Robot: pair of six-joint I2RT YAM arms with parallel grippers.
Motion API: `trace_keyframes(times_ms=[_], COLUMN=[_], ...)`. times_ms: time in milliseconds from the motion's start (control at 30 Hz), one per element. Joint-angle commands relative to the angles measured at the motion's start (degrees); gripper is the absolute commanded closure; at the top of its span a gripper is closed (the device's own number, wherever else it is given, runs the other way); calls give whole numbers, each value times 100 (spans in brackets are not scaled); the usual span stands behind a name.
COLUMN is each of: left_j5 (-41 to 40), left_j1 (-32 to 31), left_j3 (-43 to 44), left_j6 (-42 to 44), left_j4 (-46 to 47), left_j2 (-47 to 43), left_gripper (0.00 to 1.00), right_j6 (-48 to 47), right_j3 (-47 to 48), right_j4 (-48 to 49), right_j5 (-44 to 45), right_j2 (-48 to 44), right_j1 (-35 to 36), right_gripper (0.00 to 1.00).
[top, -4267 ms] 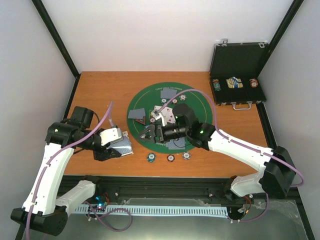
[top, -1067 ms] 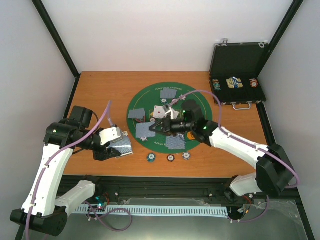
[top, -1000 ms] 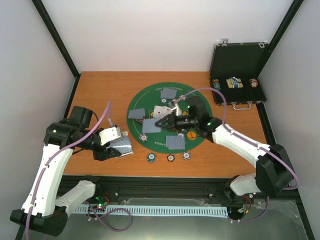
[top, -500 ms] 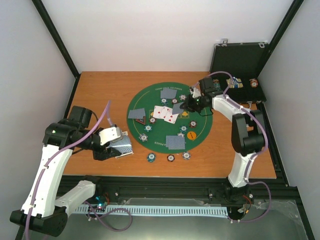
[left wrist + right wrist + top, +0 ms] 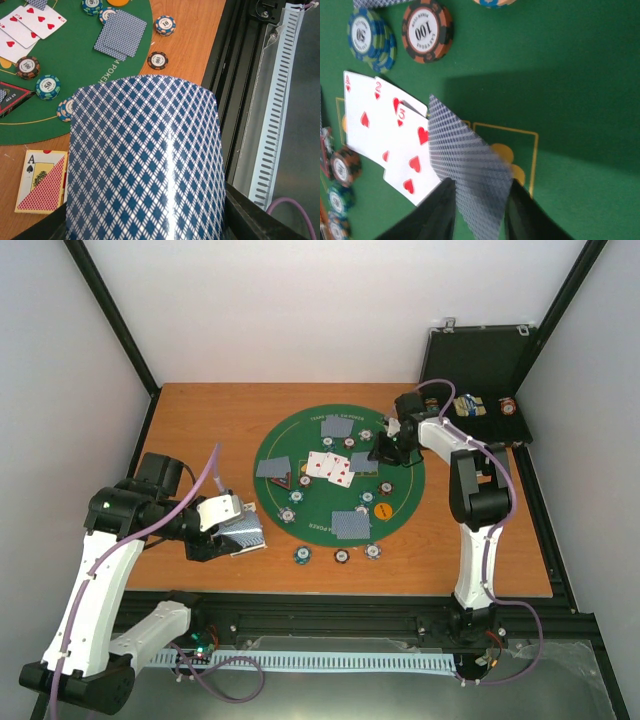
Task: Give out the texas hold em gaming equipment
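Observation:
My left gripper [image 5: 222, 530] hovers over the table left of the green mat [image 5: 300, 435], shut on a deck of blue-backed playing cards [image 5: 145, 160] that fills the left wrist view. My right gripper [image 5: 385, 451] hangs low over the mat's right half. Its jaws stand apart, and a blurred face-down card [image 5: 470, 160] lies tilted and loose between them. Beside that card lie the face-up ace, two and three of hearts [image 5: 380, 130]. Face-down pairs [image 5: 350, 525] and striped chips [image 5: 427, 30] dot the mat. The triangle marker [image 5: 283, 480] sits at its left.
An open black case [image 5: 475, 380] with more chips stands at the back right. Three chips [image 5: 342, 556] lie on the wood just in front of the mat. A red-backed card box [image 5: 42, 180] rests under my left gripper. An orange disc [image 5: 382, 511] lies on the mat.
My right arm has swung from the mat's middle to its right side with one card, uncovering three face-up hearts, and its jaws have narrowed. The left arm has stayed put.

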Motion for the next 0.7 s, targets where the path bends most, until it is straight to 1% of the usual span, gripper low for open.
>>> trace_keyframes(times_ms=[0, 33, 100, 233, 300, 400, 467, 533, 600, 633, 667], left_j5=[115, 129, 130, 119, 119, 130, 134, 123, 128, 130, 131], left_j1=[-3, 3, 2, 4, -1, 3, 1, -1, 4, 2, 3], left_j3=[81, 82, 82, 82, 83, 87, 83, 86, 97, 99, 100], left_j6=[68, 62, 51, 37, 40, 24, 25, 25, 15, 15, 15], left_j4=[-47, -47, -47, -54, -48, -36, -36, -37, -43, -59, -57], left_j2=[-67, -73, -82, -86, -91, -95, -100, -106, -117, -131, -137], left_gripper=[87, 87, 87, 87, 87, 87, 87, 87, 87, 87, 87], right_j6=[-230, -211, -142, -26, 52, 280, 538, 808, 1304, 1527, 1735], right_j3=[218, 204, 195, 149, 28, -504, -1007, -1341, -1809, -2002, -2133], right_j4=[-428, -448, -465, -536, -507, -139, 181, 490, 1101, 1489, 1654], right_j5=[380, 413, 556, 970, 958, 471, 115, -402, -1120, -1362, -1534], right_j2=[96, 52, -148, -767, -1159, -1912, -2437, -2861, -3324, -3614, -3812], right_j1=[-31, -37, -21, 51, 161, 536, 941, 1229, 1437, 1544, 1683], right_gripper=[63, 55, 46, 38, 35, 28, 22, 17, 11, 8, 6])
